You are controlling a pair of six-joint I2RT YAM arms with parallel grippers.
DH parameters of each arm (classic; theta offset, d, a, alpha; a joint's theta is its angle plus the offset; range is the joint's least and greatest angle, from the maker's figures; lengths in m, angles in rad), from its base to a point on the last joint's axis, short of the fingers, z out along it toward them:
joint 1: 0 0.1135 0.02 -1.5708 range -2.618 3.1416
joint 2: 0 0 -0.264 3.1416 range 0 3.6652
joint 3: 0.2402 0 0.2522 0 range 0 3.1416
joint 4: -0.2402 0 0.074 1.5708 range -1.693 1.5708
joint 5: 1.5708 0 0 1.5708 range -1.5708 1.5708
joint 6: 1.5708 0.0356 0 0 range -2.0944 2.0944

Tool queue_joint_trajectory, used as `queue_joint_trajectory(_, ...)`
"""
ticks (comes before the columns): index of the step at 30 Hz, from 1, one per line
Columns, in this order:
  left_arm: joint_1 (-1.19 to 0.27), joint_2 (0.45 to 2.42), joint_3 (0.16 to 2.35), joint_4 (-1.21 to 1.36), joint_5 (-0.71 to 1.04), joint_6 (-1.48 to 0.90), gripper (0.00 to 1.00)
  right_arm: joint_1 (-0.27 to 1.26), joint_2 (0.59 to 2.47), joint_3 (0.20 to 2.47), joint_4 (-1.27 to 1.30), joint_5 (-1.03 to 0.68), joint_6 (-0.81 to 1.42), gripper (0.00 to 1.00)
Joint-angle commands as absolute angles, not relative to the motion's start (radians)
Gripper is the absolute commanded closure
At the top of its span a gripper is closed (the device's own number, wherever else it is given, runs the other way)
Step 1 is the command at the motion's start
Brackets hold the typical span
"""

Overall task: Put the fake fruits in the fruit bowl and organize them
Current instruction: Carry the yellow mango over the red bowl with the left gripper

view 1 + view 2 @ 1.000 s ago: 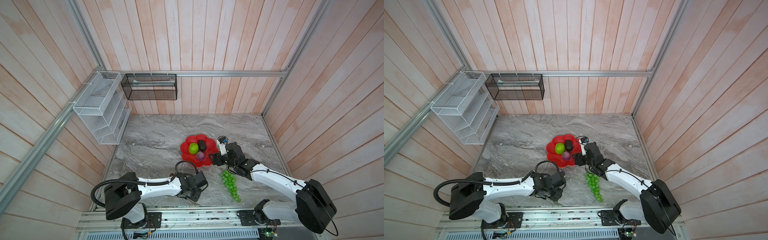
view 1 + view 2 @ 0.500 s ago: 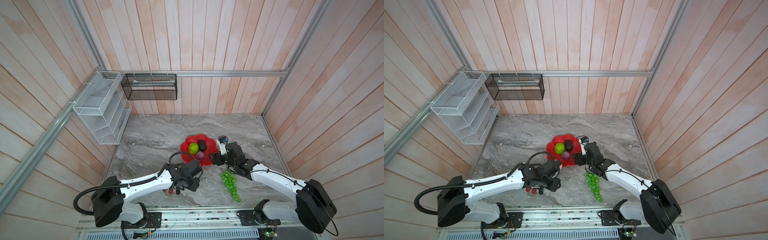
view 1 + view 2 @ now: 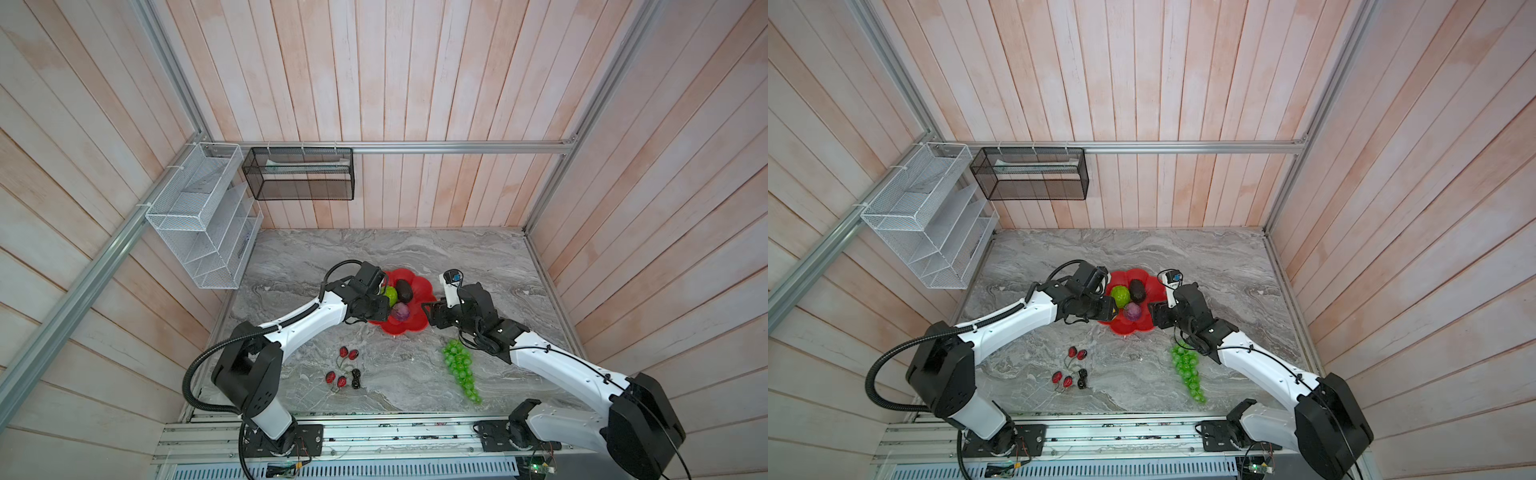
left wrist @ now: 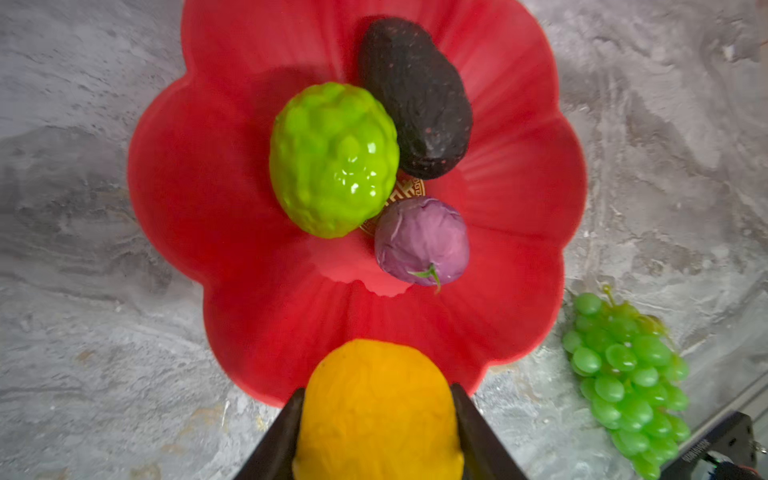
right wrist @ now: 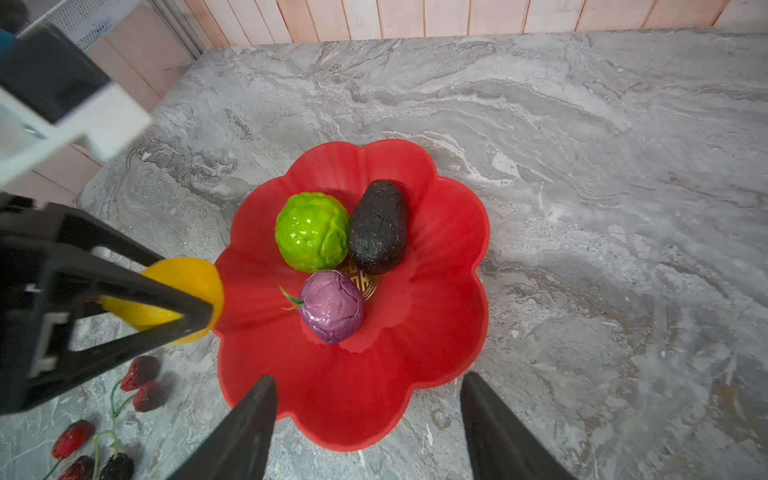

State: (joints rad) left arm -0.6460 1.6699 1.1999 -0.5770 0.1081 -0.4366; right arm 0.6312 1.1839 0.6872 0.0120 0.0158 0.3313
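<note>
Carrying the lemon [image 4: 376, 411] clamped in my left jaws, I am now over the fruit bowl [image 4: 187, 166] rim at centre frame, up from the lower bench [image 3: 395, 374]; right jaws gape empty opposite. Release should follow; grapes [image 3: 459, 368], cherries [image 3: 344, 352] remain out.

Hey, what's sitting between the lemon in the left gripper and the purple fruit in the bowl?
Nothing but bare red bowl; the left wrist view shows the lemon and purple fruit apart.

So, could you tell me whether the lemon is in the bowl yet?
Out: the left hand grips the lemon at the bowl's rim.
</note>
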Motion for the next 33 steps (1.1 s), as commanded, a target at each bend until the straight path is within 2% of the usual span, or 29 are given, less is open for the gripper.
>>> queue_joint_trajectory(1,-0.65,1.727,1.233,-0.51,0.111,-0.417,0.63,0.625,1.16,0.668,-0.029,0.047,0.332,0.29)
queue_joint_trajectory(14,-0.647,1.855,1.243,-0.424,0.073,-0.429,0.58,0.619,1.127,0.668,-0.083,0.064,0.324,0.28)
queue_joint_trajectory(19,-0.647,1.868,1.229,-0.398,0.072,-0.44,0.51,0.613,1.113,0.661,-0.113,0.069,0.314,0.28)
queue_joint_trajectory(26,-0.647,1.852,1.228,-0.396,0.08,-0.441,0.32,0.603,1.104,0.652,-0.139,0.056,0.319,0.27)
queue_joint_trajectory(33,-0.647,1.774,1.198,-0.417,0.066,-0.445,0.25,0.534,1.035,0.637,-0.209,-0.035,0.393,0.27)
